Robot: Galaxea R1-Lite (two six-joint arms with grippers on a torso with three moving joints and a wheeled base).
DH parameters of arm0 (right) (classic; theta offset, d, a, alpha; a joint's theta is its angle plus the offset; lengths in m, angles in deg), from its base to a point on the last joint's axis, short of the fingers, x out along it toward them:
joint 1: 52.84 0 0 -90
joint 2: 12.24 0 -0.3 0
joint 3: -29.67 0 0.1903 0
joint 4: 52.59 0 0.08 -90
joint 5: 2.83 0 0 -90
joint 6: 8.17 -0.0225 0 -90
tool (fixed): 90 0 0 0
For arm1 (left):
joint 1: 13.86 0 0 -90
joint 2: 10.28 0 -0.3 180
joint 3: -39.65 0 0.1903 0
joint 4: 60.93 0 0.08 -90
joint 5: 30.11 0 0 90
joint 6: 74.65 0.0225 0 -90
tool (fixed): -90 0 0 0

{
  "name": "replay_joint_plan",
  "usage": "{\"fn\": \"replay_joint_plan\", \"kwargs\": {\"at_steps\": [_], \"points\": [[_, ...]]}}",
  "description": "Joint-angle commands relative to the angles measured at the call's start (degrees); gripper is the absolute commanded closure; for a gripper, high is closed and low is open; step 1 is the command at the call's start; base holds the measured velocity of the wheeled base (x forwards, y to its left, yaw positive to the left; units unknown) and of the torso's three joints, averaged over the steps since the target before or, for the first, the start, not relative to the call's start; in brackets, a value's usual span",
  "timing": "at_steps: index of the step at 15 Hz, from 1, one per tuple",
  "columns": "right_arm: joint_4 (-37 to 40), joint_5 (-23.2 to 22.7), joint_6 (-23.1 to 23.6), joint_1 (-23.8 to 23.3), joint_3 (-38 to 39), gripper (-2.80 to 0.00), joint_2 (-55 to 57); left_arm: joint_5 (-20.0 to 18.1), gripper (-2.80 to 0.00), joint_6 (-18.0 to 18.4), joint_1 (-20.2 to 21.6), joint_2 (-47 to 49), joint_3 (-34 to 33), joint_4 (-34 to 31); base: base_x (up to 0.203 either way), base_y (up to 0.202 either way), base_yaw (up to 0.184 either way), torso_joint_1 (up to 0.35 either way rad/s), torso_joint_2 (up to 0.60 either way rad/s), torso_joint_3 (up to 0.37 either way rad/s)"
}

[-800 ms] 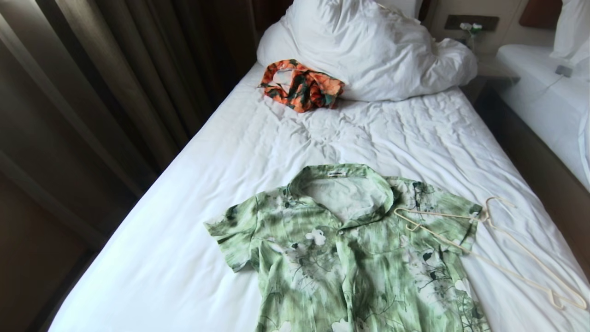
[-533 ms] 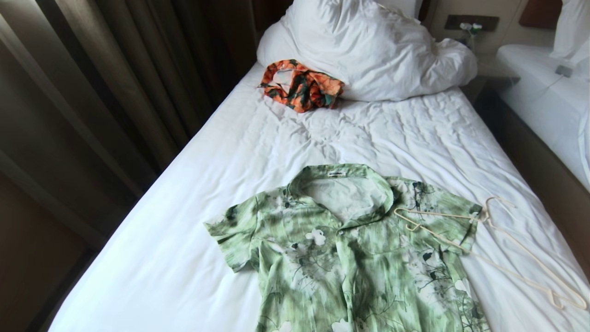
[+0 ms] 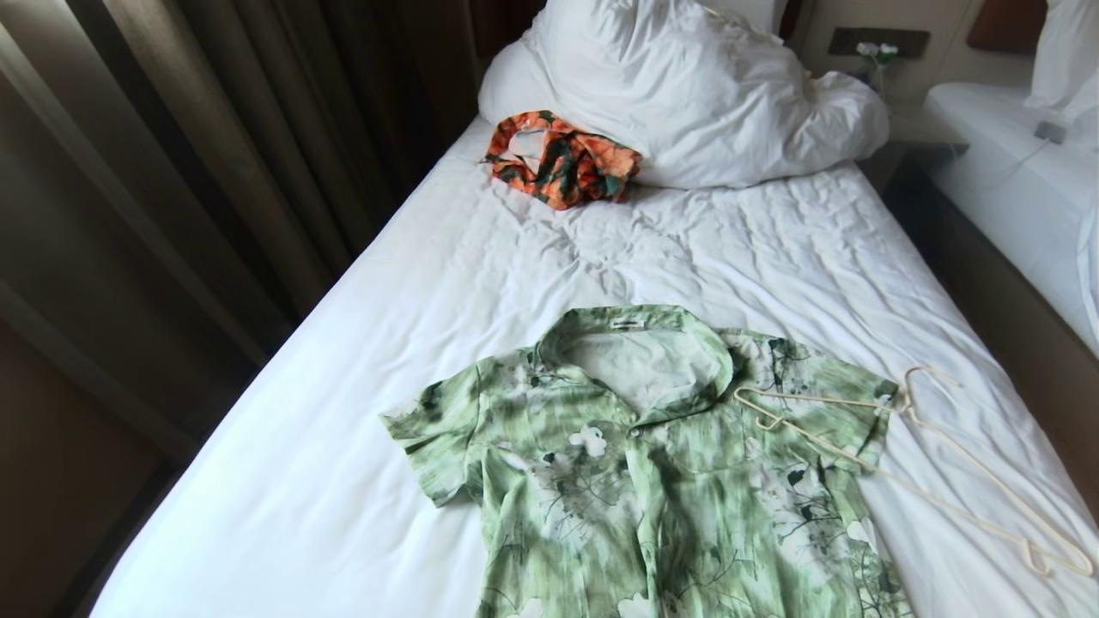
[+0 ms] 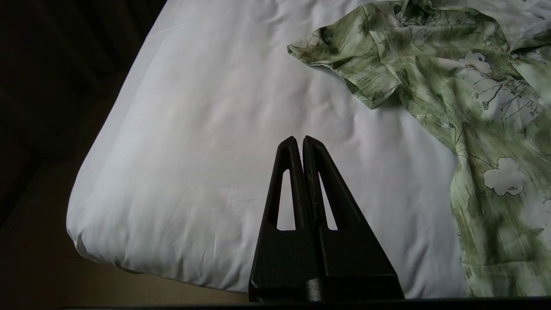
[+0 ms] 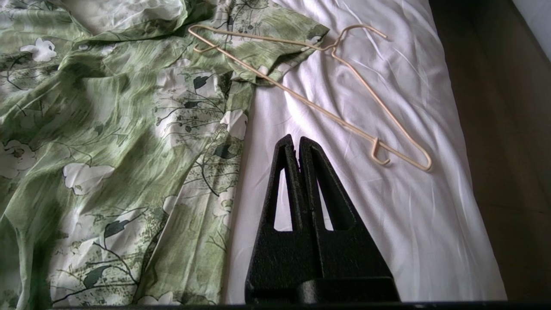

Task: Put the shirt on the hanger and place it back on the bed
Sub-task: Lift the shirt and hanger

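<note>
The pale green flowered shirt (image 3: 652,463) lies flat, collar away from me, on the near half of the bed (image 3: 361,412). The cream wire hanger (image 3: 919,455) rests across the shirt's right sleeve and the sheet beside it, hook pointing up the bed. Neither arm shows in the head view. My left gripper (image 4: 299,140) is shut and empty, hovering over bare sheet to the left of the shirt (image 4: 452,94). My right gripper (image 5: 296,138) is shut and empty too, above the sheet between the shirt (image 5: 107,129) and the hanger (image 5: 344,94).
An orange-and-dark-green garment (image 3: 558,159) is bunched against the white duvet and pillow (image 3: 687,86) at the head of the bed. Brown curtains (image 3: 172,154) hang along the left side. A second white bed (image 3: 1022,189) stands across a narrow gap on the right.
</note>
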Motion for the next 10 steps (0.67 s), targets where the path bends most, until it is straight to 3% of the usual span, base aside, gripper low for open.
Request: {"fn": "replay_joint_plan", "kwargs": {"at_steps": [1,4,10], "points": [[0.1,-0.1,0.1,0.0,-0.3,0.00,0.1,0.0,0.00,0.0,0.0,0.1,0.0,0.0,0.000,0.000,0.000,0.000,0.00,0.000],[0.7,-0.6,0.2,0.1,-4.1,0.00,1.3,0.0,0.00,0.0,0.0,0.1,0.0,0.0,0.000,0.000,0.000,0.000,0.00,0.000],[0.8,-0.4,0.0,0.1,-13.3,0.00,15.0,0.0,0.00,0.0,0.0,0.1,0.0,0.0,0.000,0.000,0.000,0.000,0.00,0.000]]}}
